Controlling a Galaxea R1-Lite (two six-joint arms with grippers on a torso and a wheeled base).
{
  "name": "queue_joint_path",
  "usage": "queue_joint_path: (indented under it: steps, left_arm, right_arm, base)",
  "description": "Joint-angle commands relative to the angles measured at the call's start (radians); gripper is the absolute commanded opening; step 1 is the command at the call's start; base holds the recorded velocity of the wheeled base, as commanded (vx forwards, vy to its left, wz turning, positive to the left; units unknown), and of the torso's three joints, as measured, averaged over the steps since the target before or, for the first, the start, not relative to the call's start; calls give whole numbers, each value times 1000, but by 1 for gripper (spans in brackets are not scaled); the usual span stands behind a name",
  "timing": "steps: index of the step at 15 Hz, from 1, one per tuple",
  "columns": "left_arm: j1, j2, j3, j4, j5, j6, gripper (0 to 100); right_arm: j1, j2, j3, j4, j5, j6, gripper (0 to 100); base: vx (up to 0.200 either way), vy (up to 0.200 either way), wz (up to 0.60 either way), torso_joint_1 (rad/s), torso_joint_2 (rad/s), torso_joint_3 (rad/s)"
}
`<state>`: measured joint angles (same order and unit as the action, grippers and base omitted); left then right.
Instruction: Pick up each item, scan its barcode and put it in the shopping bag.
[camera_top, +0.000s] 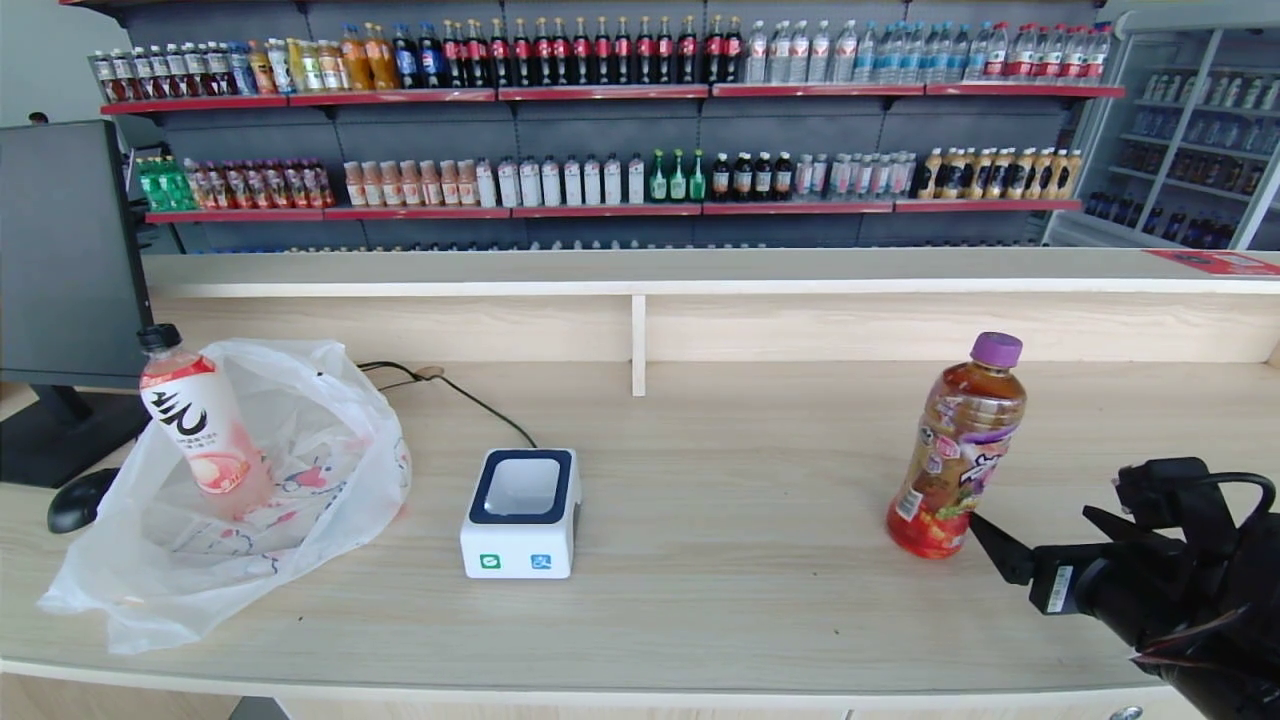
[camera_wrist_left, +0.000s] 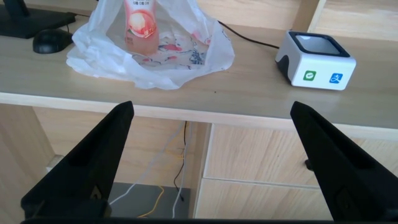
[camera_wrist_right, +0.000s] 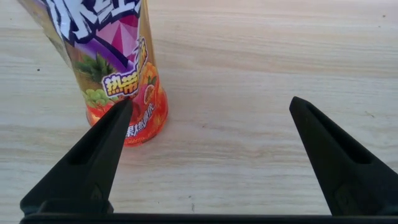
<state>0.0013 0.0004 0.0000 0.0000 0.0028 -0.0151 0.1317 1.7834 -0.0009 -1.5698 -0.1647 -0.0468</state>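
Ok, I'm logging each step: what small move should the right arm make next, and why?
Probably shift the right gripper sideways to centre the purple-capped bottle between its open fingers. That bottle stands upright on the counter, beside one finger rather than between them, while the pink bottle already sits in the shopping bag.

pink bottle (camera_wrist_left: 140, 28) in shopping bag (camera_wrist_left: 186, 59) near scanner (camera_wrist_left: 314, 59)

Foot of pink bottle (camera_top: 190, 410), hazy through shopping bag (camera_top: 345, 440), seemingly tilted
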Motion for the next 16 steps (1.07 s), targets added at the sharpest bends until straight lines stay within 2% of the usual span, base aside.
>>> queue_joint_path:
  steps: [1, 8, 9, 11, 16]
  left_arm:
    - [0, 1, 0, 0, 0, 0, 100]
    - [0, 1, 0, 0, 0, -2, 100]
    - [0, 1, 0, 0, 0, -2, 100]
    - [0, 1, 0, 0, 0, -2, 100]
    - [0, 1, 0, 0, 0, 0, 100]
  right_arm:
    - [-7, 1, 1, -1, 1, -1, 100]
    - [-23, -10, 1, -1, 2, -8, 100]
    - [-7, -27, 1, -1, 2, -8, 100]
    - [88, -64, 1, -1, 1, -7, 100]
    - [158, -47, 1, -1, 2, 4, 100]
  base:
    - [0, 0, 0, 0, 0, 0]
    - [0, 0, 0, 0, 0, 0]
    - [0, 0, 0, 0, 0, 0]
    - [0, 0, 0, 0, 0, 0]
    - [0, 0, 0, 0, 0, 0]
